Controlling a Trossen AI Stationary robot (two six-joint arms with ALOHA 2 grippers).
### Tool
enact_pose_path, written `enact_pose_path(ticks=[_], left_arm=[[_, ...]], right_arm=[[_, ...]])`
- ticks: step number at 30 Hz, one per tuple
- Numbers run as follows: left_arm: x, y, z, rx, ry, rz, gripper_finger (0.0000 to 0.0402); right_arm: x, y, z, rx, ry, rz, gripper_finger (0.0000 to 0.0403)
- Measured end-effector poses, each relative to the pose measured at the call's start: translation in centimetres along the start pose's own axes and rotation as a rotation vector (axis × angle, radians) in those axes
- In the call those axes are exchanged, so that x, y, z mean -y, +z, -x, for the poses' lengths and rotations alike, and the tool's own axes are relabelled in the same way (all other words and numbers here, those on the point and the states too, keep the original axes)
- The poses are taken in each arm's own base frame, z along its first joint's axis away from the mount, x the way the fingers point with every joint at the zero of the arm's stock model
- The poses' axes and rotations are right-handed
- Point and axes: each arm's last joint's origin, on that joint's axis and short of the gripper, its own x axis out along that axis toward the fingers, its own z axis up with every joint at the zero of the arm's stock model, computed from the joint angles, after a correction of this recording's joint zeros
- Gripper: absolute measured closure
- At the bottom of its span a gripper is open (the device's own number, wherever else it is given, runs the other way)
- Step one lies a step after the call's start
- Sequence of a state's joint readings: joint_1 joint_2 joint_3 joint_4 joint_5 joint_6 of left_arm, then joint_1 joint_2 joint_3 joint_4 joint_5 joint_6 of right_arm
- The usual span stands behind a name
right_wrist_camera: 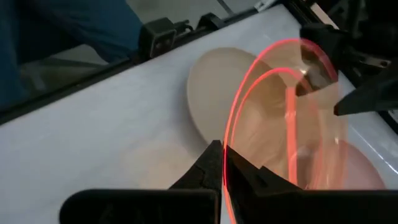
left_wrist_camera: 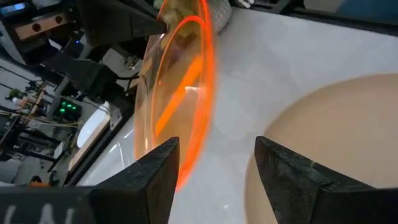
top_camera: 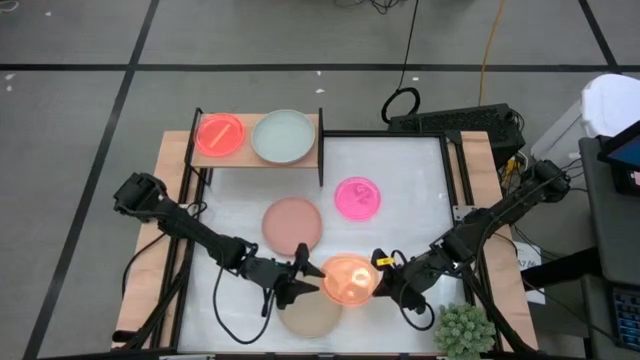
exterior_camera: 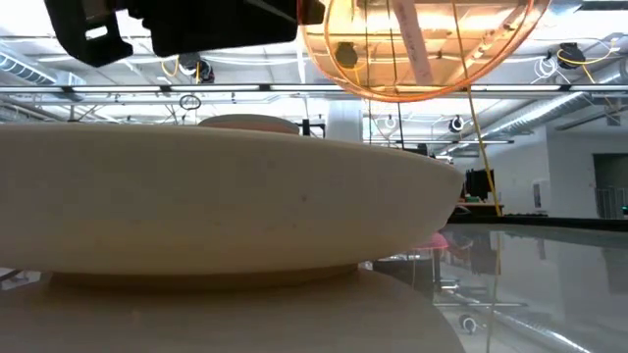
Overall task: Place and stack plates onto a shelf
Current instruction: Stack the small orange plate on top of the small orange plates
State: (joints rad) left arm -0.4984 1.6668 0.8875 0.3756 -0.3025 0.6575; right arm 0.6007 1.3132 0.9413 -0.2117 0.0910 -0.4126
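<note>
A translucent orange plate [top_camera: 348, 280] hangs in the air over the near part of the table, above a beige plate [top_camera: 310, 314]. My right gripper [right_wrist_camera: 224, 152] is shut on its rim from the right. My left gripper [left_wrist_camera: 214, 155] stands open at the opposite rim, one finger on either side of the edge. A dusty-pink plate [top_camera: 292, 222] and a neon pink plate [top_camera: 357, 197] lie flat on the table. On the shelf [top_camera: 248, 158] sit a neon orange-red plate [top_camera: 220, 133] and a pale grey plate [top_camera: 282, 135]. My right gripper pinches the orange plate's rim [right_wrist_camera: 229, 168] between its two shut fingers, coming from the table's right and slanting down. The plate is lifted clear and tilted above the beige plate [exterior_camera: 226, 206]. My left gripper has the opposite rim [left_wrist_camera: 185, 171] in its gap, close to one finger [left_wrist_camera: 163, 163]. I cannot tell whether it touches.
A spiky green plant [top_camera: 463, 328] stands at the near right corner, beside my right arm. The shelf's black frame [top_camera: 321, 150] rises at the far left. Bare white tabletop [top_camera: 400, 160] lies at the far right.
</note>
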Motion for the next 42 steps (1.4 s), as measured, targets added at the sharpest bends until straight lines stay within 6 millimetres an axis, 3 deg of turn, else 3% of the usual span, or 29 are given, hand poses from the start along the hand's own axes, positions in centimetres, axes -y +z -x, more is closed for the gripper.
enact_pose_path(ticks=[14, 25, 34, 42], left_arm=[[-0.1, 0.6, 0.0, 0.099, -0.044, -0.036, 0.0283], [-0.5, 1.3, 0.1, 0.223, -0.059, -0.068, 0.0306], [-1.2, 0.7, -0.2, 0.242, -0.087, -0.057, 0.0308], [-1.5, 0.3, -0.3, 0.240, -0.106, -0.041, 0.0343]], right_arm=[[0.4, 0.6, 0.0, 0.095, 0.035, 0.017, 0.0403], [0.9, 0.4, 0.0, 0.106, 0.056, 0.019, 0.0403], [1.7, 0.1, -0.1, 0.121, 0.070, 0.002, 0.0403], [1.7, -0.1, -0.1, 0.113, 0.072, 0.000, 0.0403]])
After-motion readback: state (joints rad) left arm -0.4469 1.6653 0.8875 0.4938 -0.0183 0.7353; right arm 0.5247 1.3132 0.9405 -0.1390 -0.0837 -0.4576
